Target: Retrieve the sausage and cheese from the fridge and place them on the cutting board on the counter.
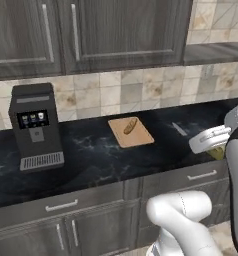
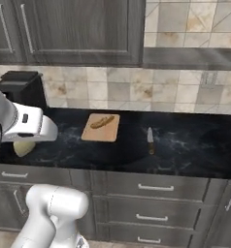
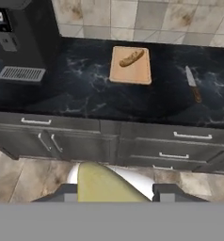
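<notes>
The tool [image 3: 115, 193] grips the cheese [image 3: 104, 186] before the counter [image 3: 85, 96] bearing cutting board [image 3: 130, 70], coffee machine [image 3: 20, 37], knife [image 3: 192, 82].

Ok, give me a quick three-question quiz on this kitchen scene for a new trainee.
1. True or false: on the counter, the cutting board lies between the coffee machine and the knife.
2. What lies on the cutting board? A) a dark red sausage B) a tan bread-like stick C) a spoon
3. What yellow-green thing sits between the fingertips of the gripper?

Key: 1 true; 2 B; 3 the cheese.
</notes>
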Robot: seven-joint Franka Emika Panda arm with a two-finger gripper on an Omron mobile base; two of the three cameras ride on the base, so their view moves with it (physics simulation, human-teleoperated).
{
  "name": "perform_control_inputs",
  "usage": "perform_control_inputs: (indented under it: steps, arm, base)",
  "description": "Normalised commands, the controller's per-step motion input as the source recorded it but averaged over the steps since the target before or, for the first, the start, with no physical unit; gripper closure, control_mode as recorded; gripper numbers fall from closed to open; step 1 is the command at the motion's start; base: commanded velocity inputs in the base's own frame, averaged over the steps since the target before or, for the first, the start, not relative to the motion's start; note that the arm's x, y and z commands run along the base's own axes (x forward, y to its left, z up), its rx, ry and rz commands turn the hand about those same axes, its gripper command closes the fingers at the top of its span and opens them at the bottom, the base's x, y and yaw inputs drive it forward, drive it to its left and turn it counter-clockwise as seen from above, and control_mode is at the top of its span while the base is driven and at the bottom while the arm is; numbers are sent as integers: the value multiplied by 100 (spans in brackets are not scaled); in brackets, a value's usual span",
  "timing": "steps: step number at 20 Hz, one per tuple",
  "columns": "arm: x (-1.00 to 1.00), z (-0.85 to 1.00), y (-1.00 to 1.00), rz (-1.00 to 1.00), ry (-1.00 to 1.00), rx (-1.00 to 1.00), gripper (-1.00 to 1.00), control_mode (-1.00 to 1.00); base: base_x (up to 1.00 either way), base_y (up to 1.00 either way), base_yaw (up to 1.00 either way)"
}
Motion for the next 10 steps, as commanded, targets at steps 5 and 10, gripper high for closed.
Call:
perform_control_inputs:
  steps: [5,10]
  arm:
    - [0,0,0,0,0,0,100,100]
    - [0,0,0,0,0,0,100,100]
  base:
    - [74,30,-3]
    - [100,-8,0]
